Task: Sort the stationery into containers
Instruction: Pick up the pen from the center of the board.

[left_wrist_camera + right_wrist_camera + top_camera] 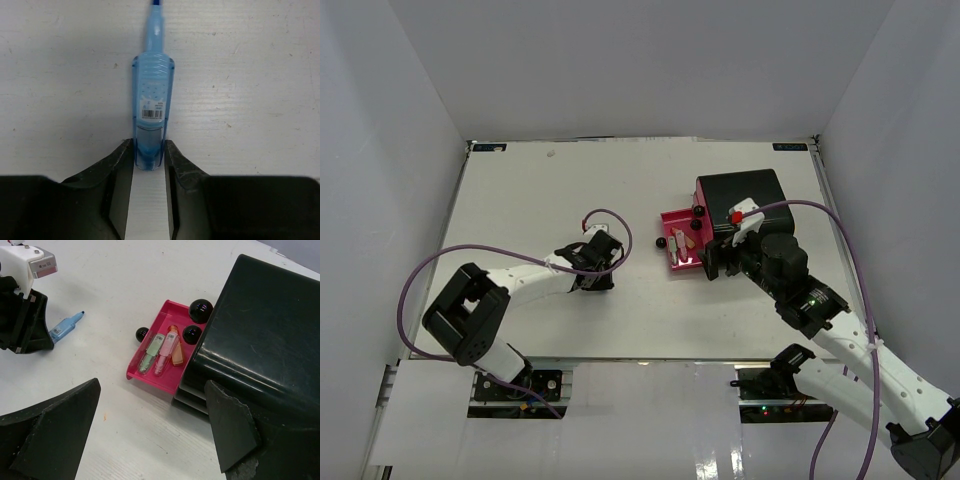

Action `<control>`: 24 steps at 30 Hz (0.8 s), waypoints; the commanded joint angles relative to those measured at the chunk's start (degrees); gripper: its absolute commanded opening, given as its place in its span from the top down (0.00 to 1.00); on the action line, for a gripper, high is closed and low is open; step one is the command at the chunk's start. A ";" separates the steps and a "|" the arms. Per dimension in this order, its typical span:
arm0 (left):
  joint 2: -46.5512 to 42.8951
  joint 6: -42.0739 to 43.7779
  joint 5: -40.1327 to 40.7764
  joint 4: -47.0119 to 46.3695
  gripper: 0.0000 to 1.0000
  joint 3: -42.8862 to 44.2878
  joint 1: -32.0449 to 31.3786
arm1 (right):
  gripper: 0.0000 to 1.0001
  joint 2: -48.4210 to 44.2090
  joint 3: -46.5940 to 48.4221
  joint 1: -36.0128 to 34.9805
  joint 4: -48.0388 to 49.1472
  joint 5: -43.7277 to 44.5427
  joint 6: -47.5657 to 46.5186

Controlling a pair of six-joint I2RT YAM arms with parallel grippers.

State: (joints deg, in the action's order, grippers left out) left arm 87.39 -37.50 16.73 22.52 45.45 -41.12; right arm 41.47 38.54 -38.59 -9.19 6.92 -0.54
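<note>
Left wrist view: left gripper (pixel 149 152) pinches the near end of a translucent light-blue plastic pen (pixel 152 90) lying straight ahead on the white tabletop (pixel 250 75). Grasping step, I judge; next calls for lifting it toward the open magenta-pink plastic drawer (pixel 172 315).

light-blue pen (pixel 152 100) tip runs off the top edge of the left wrist view, barcode label (pixel 152 113) print too small to read, top view hides it under the left gripper (pixel 594 272), black cabinet (pixel 270 335) cropped at the right wrist view's right edge.

Blue pen (pixel 152 95) lies flat; three pens (pixel 161 354) in open pink drawer (pixel 150 379)
</note>
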 commanded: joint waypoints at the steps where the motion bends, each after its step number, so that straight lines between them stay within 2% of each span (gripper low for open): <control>1: -0.20 0.23 0.06 0.24 0.62 -0.36 -0.36 | 0.09 -0.34 0.04 0.27 2.51 -0.50 0.10; 3: -1.08 1.28 0.32 -0.28 0.75 -0.54 -0.36 | 0.09 -0.43 0.13 0.27 2.51 -0.41 0.01; 6: -3.19 3.30 0.50 -1.69 0.85 -0.63 -0.36 | 0.09 -0.52 0.13 0.27 2.42 -0.59 0.01; 12: -7.66 12.61 0.06 -4.76 0.87 1.83 -0.36 | 0.08 0.36 1.35 0.27 2.42 -3.14 0.10; 16: -12.15 22.43 -1.52 -8.53 0.87 3.50 -0.36 | 0.08 1.68 3.90 0.27 2.16 -6.29 1.49; 24: -20.77 39.75 -11.45 -17.33 0.85 4.21 -0.36 | 0.06 10.27 12.68 0.27 2.42 -16.84 7.91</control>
State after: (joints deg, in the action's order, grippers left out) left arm 69.69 -7.64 10.59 10.46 48.42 -41.12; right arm 48.97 46.02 -38.59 -9.23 -4.64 3.36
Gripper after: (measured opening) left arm 0.338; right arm 0.932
